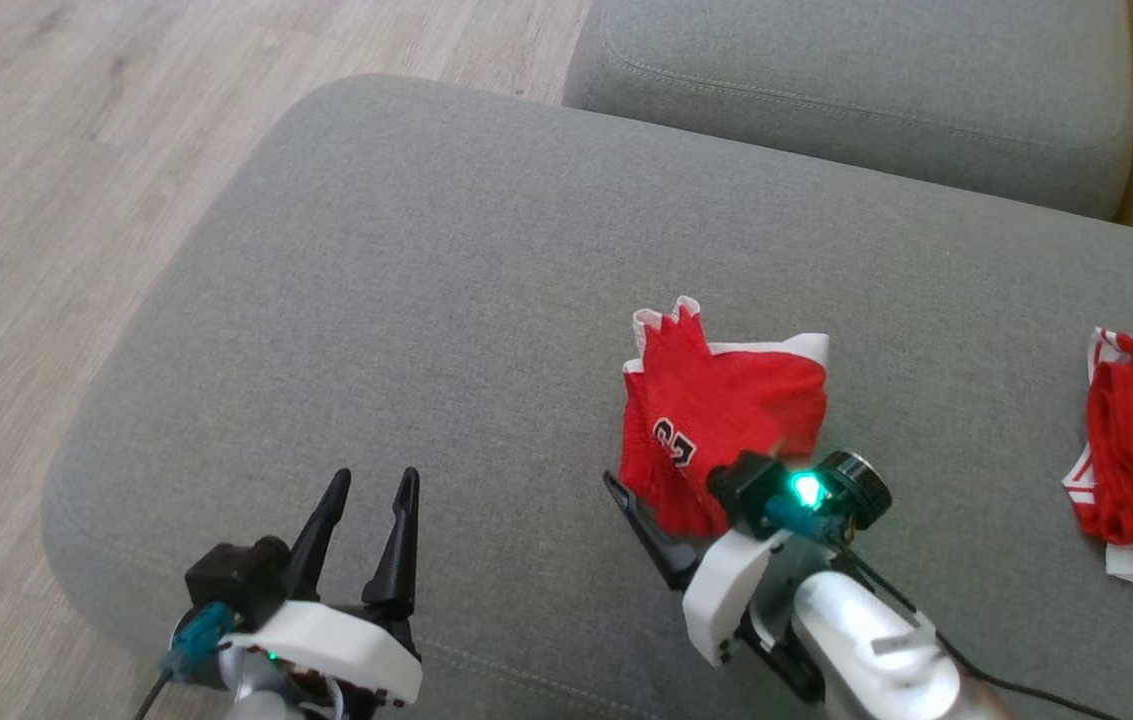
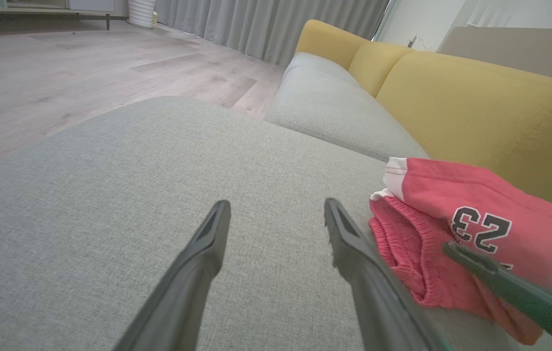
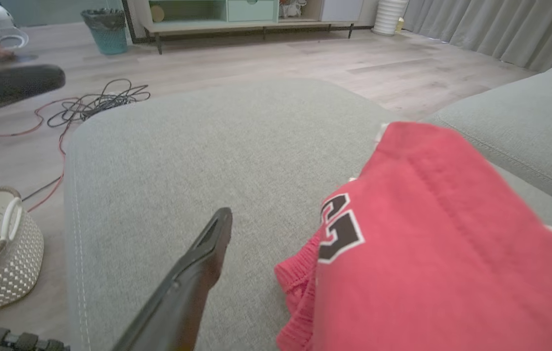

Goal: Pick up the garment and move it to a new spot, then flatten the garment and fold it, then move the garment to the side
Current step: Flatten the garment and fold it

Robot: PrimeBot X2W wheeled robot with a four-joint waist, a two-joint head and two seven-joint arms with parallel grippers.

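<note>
Head view: garment [image 1: 726, 400] lies against the right gripper [image 1: 676, 480], fingers [image 1: 648, 528] spread

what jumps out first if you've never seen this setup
The bright red garment printed 23 lies rumpled on the grey cushion, right of centre in the head view. The right claw is at its near edge, one dark finger bare beside it and the other hidden by cloth. The left claw sits open at lower left.

Left gripper [image 2: 276, 207] jaws apart over grey sofa cushion [image 2: 149, 165]; folded red garment [image 2: 451, 214] marked 23 just right, yellow backrest [image 2: 470, 107] behind.
</note>
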